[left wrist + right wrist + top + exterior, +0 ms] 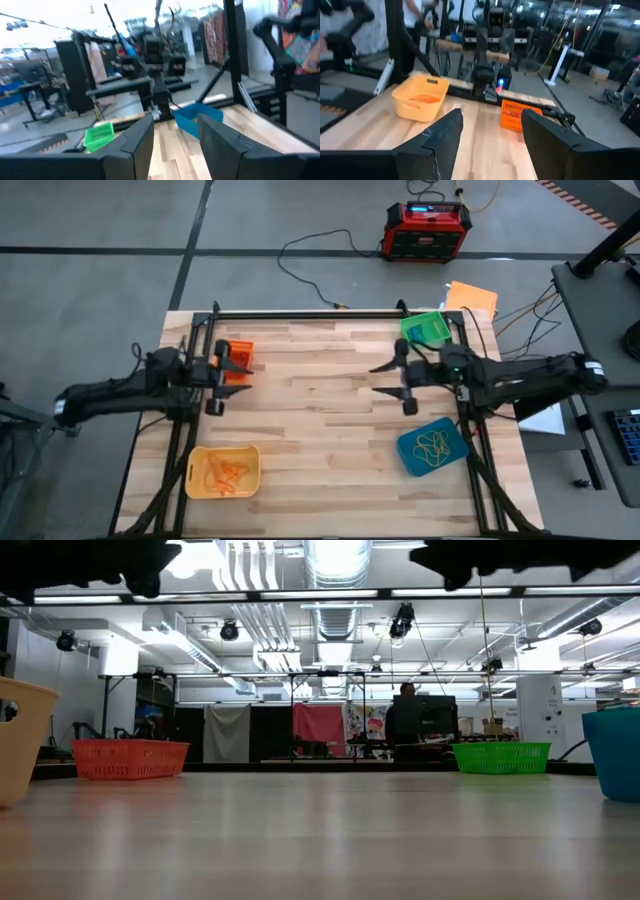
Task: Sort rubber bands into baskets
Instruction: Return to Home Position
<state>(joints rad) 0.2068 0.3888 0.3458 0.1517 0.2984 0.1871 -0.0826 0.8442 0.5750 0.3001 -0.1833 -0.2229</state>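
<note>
- Many rubber bands (230, 472) lie in the yellow basket (190, 480) and the blue basket (408, 455); the table (320, 415) looks bare, though a thin stray could escape notice.
- Spread and empty, the left gripper (238, 370) hangs over the orange basket (242, 347); retreating low could snag its rim.
- The right gripper (376, 379), also spread, is near the green basket (425, 328); a wide swing might nudge it.

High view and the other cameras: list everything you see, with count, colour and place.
table: one, light wood, centre.
yellow basket: one, high view's lower left; holds orange rubber bands.
blue basket: one, lower right; holds yellow rubber bands.
orange basket: one, upper left.
green basket: one, upper right corner.
box: one, red-black, floor beyond table.
cables: several, black, floor.
person: one, far behind table, low view.
left gripper: one, dark, open, beside orange basket.
right gripper: one, dark, open, between green and blue baskets.
</note>
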